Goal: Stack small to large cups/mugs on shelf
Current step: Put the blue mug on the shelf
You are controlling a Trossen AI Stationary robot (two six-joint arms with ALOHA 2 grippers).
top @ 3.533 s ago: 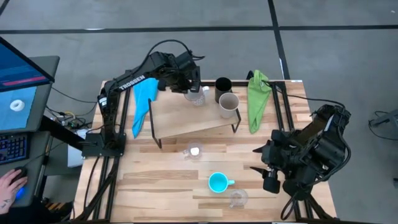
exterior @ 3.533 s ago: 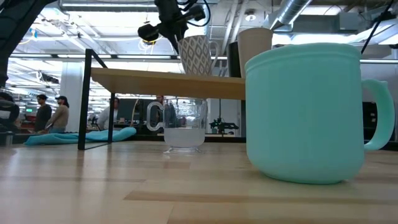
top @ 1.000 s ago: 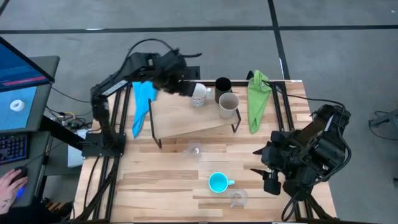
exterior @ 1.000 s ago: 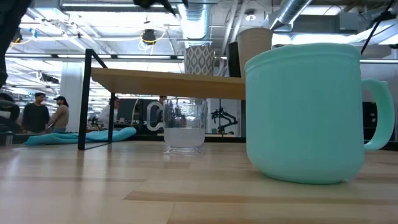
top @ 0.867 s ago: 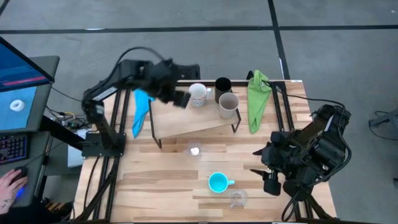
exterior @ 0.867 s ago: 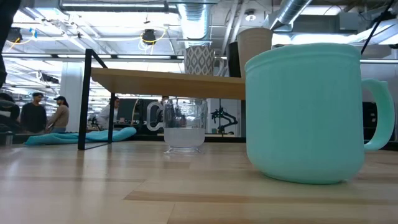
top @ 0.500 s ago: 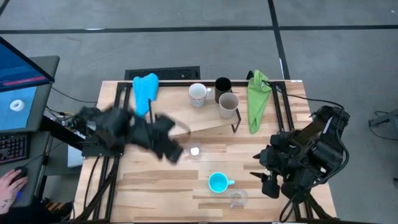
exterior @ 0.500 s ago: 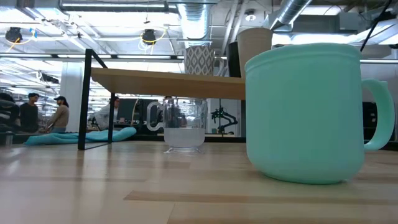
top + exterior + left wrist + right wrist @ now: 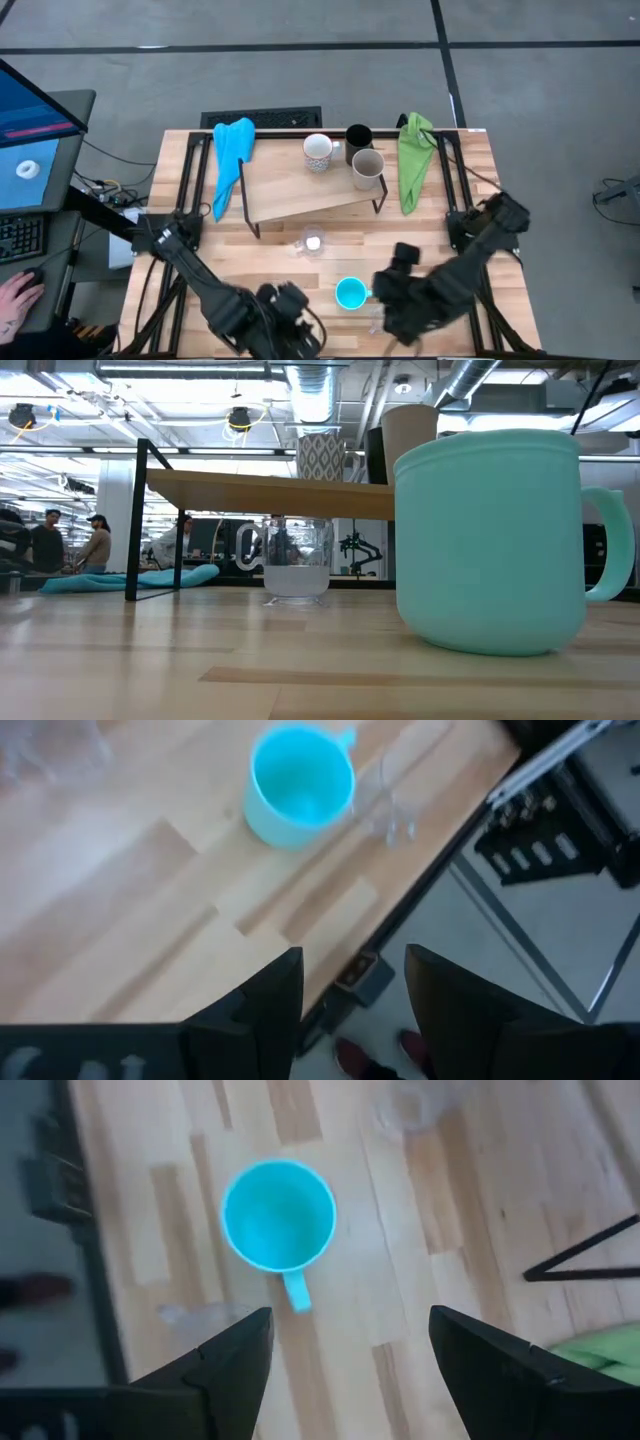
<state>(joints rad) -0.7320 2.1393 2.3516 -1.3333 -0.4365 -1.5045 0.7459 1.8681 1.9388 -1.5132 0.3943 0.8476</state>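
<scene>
On the shelf (image 9: pixel 300 195) stand a white mug (image 9: pixel 318 152), a black cup (image 9: pixel 358 137) and a beige-grey mug (image 9: pixel 368 166), each on its base. A clear glass (image 9: pixel 312 241) stands on the table before the shelf. The turquoise mug (image 9: pixel 350 293) stands upright nearer the front, with a second clear glass (image 9: pixel 390 805) beside it. My left gripper (image 9: pixel 350 960) hovers open over the near edge, left of the turquoise mug. My right gripper (image 9: pixel 350 1330) hangs open just right of the turquoise mug (image 9: pixel 278 1215).
A blue cloth (image 9: pixel 231 160) lies at the shelf's left end and a green cloth (image 9: pixel 412 160) at its right. The shelf's black wire legs (image 9: pixel 580 1250) stand near the glass. A person's hand (image 9: pixel 15 300) is at a keyboard left of the table.
My left gripper has left the white mug standing on the shelf and swung fast from the shelf toward the table's near edge. My right arm has moved from the table's right side toward the left, to just right of the turquoise mug.
</scene>
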